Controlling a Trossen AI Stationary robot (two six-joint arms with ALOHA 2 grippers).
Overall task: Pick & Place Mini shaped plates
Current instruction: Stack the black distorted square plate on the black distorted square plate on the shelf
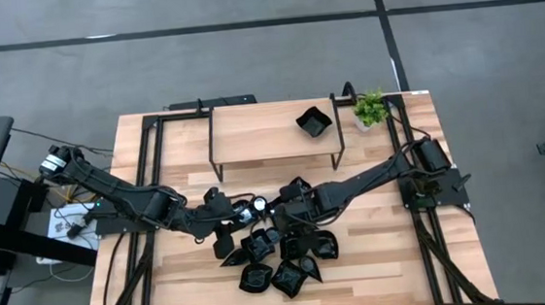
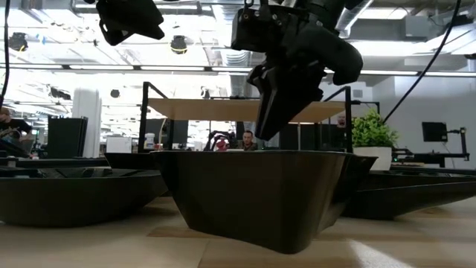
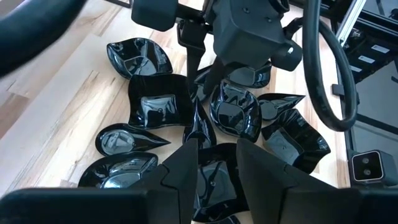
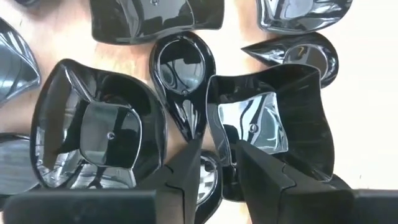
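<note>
Over the near-centre pile of mini shaped plates point(image 1: 281, 259) my right pincer is down low and my left one higher up, nearly meeting. One plate point(image 1: 315, 122) already sits on the raised wooden shelf point(image 1: 261, 132) at the far side, just left of the potted plant point(image 1: 370, 109); the rest are still heaped on the table point(image 1: 408, 259), touching and overlapping each other.

My right gripper point(image 4: 217, 163) hangs over the pile w/ its fingers a little apart, nothing between them. In the right wrist view the gap sits by the rim where a square dish point(image 4: 267, 127) meets the pointed tail of a teardrop dish point(image 4: 181, 74); a bigger squarish dish point(image 4: 99, 134) lies beside. I judge this as the reach-and-grasp step for the next plate, prob. the square one, but can't be sure which rim I'm lined on.

My left gripper point(image 3: 216, 163) hovers on the left side of the pile, fingers also slightly parted, holding nothing, w/ the right arm's wrist just beyond it.

Next move, as I see it: drop so one finger goes inside a single rim and one outside, clench, lift straight up. Glossy rims look slippery, and neighbours touch, so a sloppy pinch could drag two. Arms are v. close; one should wait.
</note>
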